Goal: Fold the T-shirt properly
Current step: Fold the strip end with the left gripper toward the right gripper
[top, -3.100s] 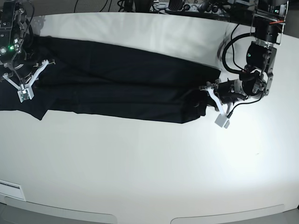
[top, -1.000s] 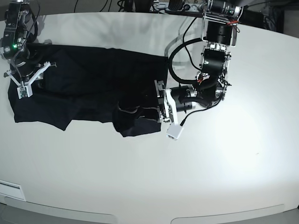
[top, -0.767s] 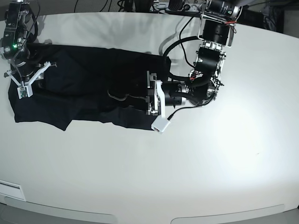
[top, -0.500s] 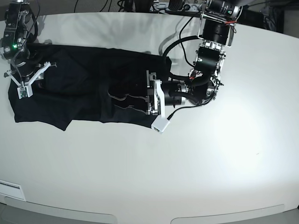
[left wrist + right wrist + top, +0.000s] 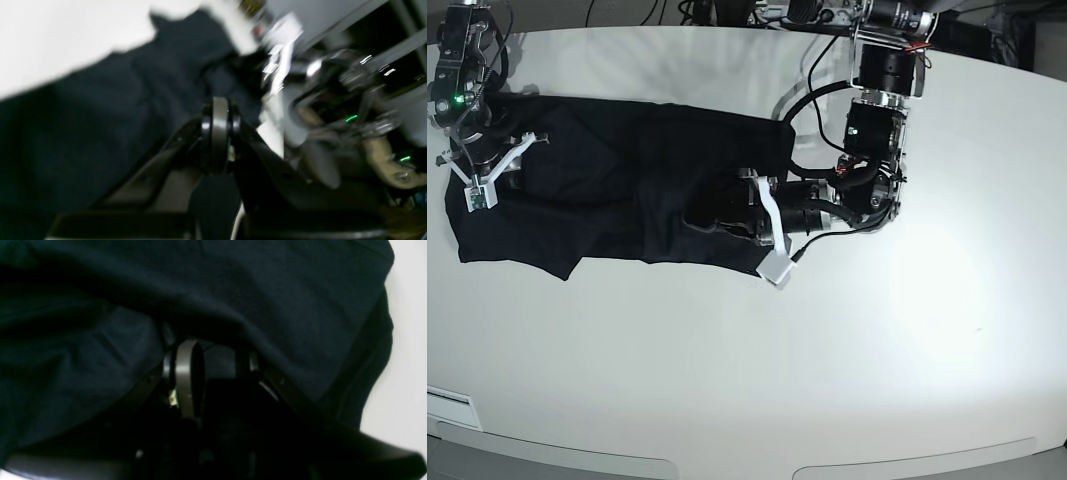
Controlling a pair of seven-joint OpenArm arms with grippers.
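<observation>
The black T-shirt (image 5: 607, 190) lies on the white table (image 5: 847, 380), its right end folded back over the middle. My left gripper (image 5: 695, 222) is raised over that folded part with its jaws together. In the blurred left wrist view its tips (image 5: 215, 103) are above the cloth (image 5: 83, 116); the pinch itself is hard to make out. My right gripper (image 5: 507, 172) is at the shirt's left end. In the right wrist view, its fingers (image 5: 183, 373) stand apart over the cloth with the tips (image 5: 215, 353) in view.
Cables and equipment (image 5: 767, 12) stand at the table's back edge. A white strip (image 5: 447, 405) lies at the front left corner. The other arm's wrist and gripper fill the right of the left wrist view.
My left gripper has dragged the shirt's right end leftward over the middle, then rolled its wrist and risen higher over the fold. The right gripper has stayed in place.
</observation>
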